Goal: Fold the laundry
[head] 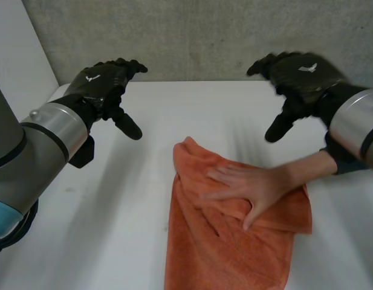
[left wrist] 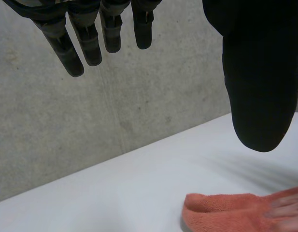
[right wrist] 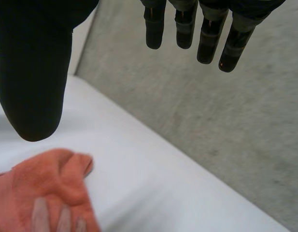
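An orange towel [head: 228, 241] lies rumpled on the white table [head: 113, 211], reaching to the near edge of the head view. A person's hand [head: 252, 187] presses flat on the towel's upper part. My left hand [head: 104, 84] hovers high above the table, left of the towel, open and empty. My right hand [head: 301, 75] hovers above the table at the right, above the person's forearm [head: 313, 166], open and empty. In the left wrist view the towel's corner [left wrist: 221, 210] lies below my thumb [left wrist: 257, 87]. The right wrist view shows the towel [right wrist: 47, 188] under my thumb [right wrist: 33, 72], with the person's fingers [right wrist: 40, 217] on it.
A grey concrete wall [head: 204, 36] runs along the table's far edge. A white panel [head: 17, 48] stands at the far left.
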Robot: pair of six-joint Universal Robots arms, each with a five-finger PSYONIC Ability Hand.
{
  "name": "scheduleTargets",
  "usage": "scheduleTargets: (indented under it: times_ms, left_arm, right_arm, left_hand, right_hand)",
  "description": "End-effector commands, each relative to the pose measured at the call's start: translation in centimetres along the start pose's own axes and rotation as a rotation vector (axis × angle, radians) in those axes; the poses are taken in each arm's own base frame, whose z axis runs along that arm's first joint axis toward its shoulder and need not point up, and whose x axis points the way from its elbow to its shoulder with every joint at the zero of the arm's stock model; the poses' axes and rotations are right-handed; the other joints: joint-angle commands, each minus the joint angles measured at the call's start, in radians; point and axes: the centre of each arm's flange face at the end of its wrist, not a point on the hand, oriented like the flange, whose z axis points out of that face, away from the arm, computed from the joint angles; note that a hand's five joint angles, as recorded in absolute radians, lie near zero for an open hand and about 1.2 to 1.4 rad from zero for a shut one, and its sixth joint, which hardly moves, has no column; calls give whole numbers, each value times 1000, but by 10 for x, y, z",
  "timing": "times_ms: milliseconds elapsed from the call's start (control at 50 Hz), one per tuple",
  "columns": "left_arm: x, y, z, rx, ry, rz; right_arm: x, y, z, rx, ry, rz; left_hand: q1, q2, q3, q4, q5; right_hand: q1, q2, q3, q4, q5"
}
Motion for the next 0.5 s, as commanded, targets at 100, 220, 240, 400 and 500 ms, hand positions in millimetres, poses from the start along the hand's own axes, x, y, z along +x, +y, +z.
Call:
scheduleTargets:
  times_ms: [100,220,240,400,500]
  left_arm:
    - [-2,-3,0,8,-9,-2]
    - [-4,-9,-4,30,-23,-4]
    - [-4,-12,-5,41,-26,-4]
    - [-3,-31,-16,102,-29,0]
    - [-4,-31,-16,101,-30,3]
  right_arm:
    - [-20,22,7,-75,-57,-44]
    - [-31,24,8,-80,-91,-46]
    - [-33,22,7,-73,-96,-49]
    - [-30,15,8,-24,-62,-56]
    - [-31,14,7,-14,-59,-64]
  left_hand:
    - [-33,-24,-54,-23,-35]
    - [-36,-27,-57,-26,-38]
    - [-36,-27,-57,-26,-38]
    - [-39,-30,-60,-29,-41]
    - [-39,-30,-60,-29,-41]
  right_hand:
    - [-30,-45,-38,-56,-57]
    - [-30,-45,-38,-56,-57]
    - [-30,-45,-38,-56,-57]
    - [-30,-45,-38,-56,-57]
    - [-30,-45,-38,-56,-57]
